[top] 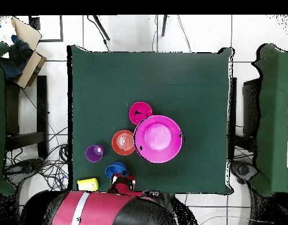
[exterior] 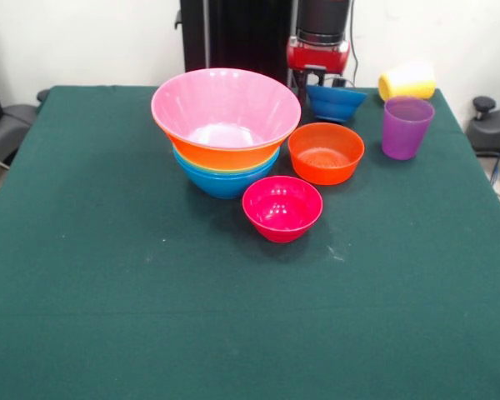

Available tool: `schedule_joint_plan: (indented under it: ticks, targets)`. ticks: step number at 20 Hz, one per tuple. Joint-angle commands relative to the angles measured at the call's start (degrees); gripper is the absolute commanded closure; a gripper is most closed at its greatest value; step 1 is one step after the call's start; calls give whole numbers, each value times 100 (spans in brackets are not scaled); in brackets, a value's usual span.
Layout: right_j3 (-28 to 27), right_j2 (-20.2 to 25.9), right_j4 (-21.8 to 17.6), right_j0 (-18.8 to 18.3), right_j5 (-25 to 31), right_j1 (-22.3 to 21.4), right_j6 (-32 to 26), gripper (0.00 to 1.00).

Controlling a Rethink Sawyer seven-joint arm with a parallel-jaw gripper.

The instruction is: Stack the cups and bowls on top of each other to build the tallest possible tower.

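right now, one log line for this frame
gripper over blue bowl, state unclear | tower pink on top | orange-red bowl, crimson bowl loose | purple cup upright, yellow cup on side

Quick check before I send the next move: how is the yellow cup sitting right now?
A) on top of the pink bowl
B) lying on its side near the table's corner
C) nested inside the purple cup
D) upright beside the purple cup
B: the yellow cup lies on its side at the table's robot-side corner, apart from the upright purple cup; the overhead view also shows it lying at the edge.
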Motion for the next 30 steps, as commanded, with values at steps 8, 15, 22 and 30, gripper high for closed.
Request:
schedule_joint_plan:
  ticks: [8,15,22,30]
  targets:
    - [-261,505,176,-28,586,-621,849,100]
    - [423,736,99,-354,1975,-2339,668,100]
    - [784,1124,181,-749,3364,-3779,456,100]
    - [895,1485,250,-1142,4039,-4423,238,100]
